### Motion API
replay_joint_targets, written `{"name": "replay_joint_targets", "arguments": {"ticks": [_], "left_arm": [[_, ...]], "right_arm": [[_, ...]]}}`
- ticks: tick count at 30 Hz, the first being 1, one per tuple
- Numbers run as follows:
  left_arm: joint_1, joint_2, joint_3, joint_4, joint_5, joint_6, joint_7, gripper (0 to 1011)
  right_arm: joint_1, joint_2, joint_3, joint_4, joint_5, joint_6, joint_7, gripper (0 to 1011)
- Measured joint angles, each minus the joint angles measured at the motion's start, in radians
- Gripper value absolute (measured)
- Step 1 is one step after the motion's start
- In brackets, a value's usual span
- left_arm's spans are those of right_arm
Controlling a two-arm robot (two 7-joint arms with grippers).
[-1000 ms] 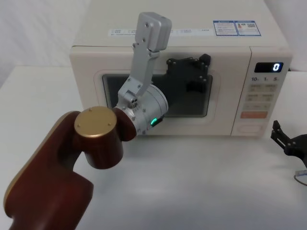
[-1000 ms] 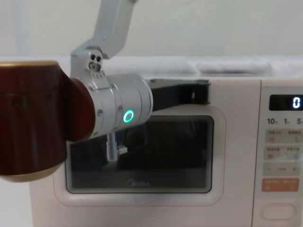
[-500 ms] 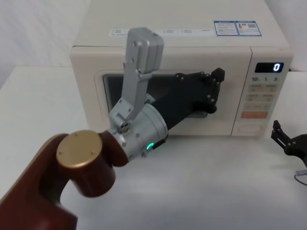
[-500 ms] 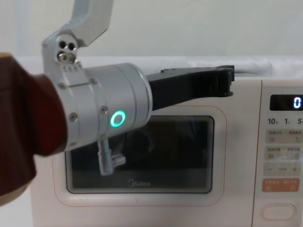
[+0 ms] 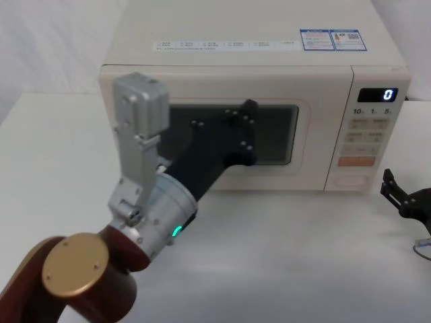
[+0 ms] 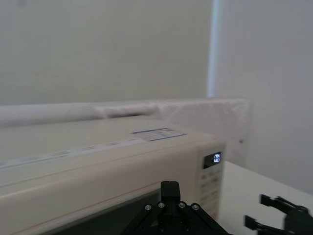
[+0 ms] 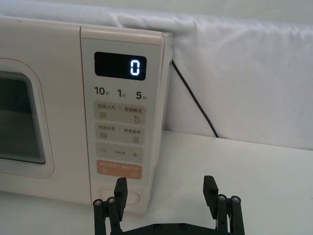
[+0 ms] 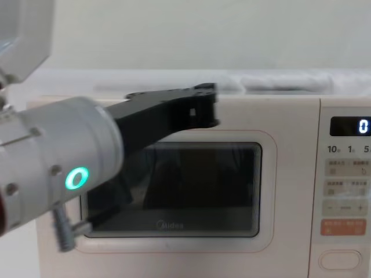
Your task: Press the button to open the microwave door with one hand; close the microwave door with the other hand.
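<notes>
White table (image 5: 303,256) | left pincer (image 5: 246,131) withdrawn from microwave door (image 5: 306,145)

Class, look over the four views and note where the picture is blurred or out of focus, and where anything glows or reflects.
Chest view: the near wrist is soft and out of focus, its green ring light glowing, while the microwave door behind is sharper. Left wrist view: the microwave is hazy. Right wrist view: crisp, with the lit display reading 0. Head view: evenly lit, and the left gripper is dark against the window.
</notes>
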Motion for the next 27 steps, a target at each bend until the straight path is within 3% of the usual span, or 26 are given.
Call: {"name": "replay_joint_targets", "arguments": {"ticks": [11,27], "left_arm": [[0.134,-0.01,-0.106,-0.017,0.073,-0.05,0.105,0],[0.251,-0.023,-0.282,0.03,0.094,-0.12,0.163,0]], "right_arm": [[0.0,0.0,0.0,0.0,0.0,0.0,0.0,1002],[0.0,0.0,0.0,0.0,0.0,0.0,0.0,1002]]}}
